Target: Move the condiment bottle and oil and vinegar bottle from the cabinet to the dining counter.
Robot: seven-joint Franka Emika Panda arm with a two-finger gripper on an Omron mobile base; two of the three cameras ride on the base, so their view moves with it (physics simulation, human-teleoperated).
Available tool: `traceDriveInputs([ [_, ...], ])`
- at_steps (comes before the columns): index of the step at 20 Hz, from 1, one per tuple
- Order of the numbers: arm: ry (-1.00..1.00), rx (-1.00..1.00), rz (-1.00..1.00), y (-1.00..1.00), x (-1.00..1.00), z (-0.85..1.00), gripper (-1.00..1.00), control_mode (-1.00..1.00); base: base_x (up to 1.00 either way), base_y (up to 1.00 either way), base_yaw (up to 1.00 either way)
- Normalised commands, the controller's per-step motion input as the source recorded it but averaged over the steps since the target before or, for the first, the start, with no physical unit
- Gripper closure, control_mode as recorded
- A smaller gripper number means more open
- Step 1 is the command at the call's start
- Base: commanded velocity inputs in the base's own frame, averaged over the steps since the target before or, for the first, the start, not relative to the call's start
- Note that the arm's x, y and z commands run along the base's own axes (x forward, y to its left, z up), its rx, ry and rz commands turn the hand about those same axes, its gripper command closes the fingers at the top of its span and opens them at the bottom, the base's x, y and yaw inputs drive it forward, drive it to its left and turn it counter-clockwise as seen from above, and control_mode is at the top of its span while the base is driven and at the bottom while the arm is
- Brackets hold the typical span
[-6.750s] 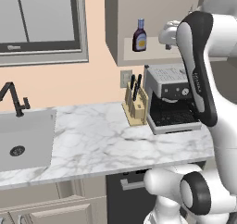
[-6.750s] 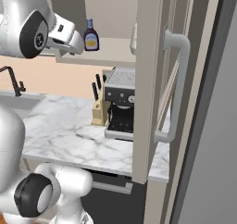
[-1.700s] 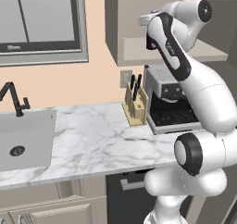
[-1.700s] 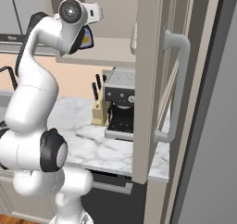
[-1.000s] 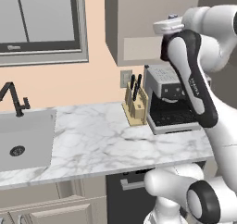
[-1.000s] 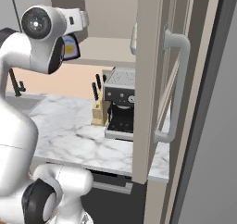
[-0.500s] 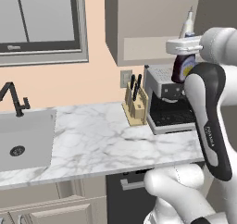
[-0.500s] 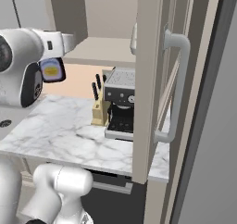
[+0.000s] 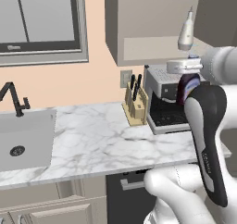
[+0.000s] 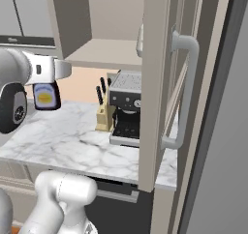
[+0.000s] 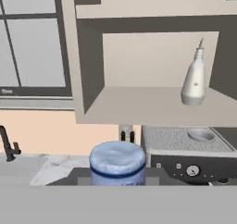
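The white arm's forearm rises upright, its hand level before the open taupe-beige cabinet (image 10: pixel 156 83). The gripper (image 10: pixel 46 96) pinches the small dark brown blue-capped condiment bottle (image 10: pixel 46 96), hanging above the marble worktop (image 9: pixel 106 137). The pale translucent bottle (image 11: pixel 194 77) stands on the shelf.

- Your condiment bottle (image 10: pixel 46 96): neck and cap hidden behind the hand; label too small to read.
- Oil and vinegar bottle (image 9: pixel 186 32): base hidden by the arm.

Glossy white rounded arm (image 9: pixel 206 140); dark joints; bulbous white base.
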Motion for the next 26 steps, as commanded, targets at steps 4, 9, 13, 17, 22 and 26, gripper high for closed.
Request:
traceDriveInputs([
  [4,0.08,0.0,-0.1,0.0,0.0,-0.24,1.0,-1.0,0.0,0.0,0.0],
  [9,0.01,0.0,-0.07,0.0,-0.1,-0.04,1.0,1.0,-0.38,0.0,-0.05],
  [13,0.0,0.0,0.0,0.0,0.0,0.0,1.0,1.0,-1.0,0.0,-0.1],
  [17,0.0,0.0,0.0,0.0,0.0,0.0,1.0,1.0,-1.0,0.0,-0.06],
  [22,0.0,0.0,0.0,0.0,0.0,0.0,1.0,1.0,-0.67,0.08,0.24],
  [26,0.0,0.0,0.0,0.0,0.0,0.0,1.0,1.0,-0.2,0.15,0.64],
])
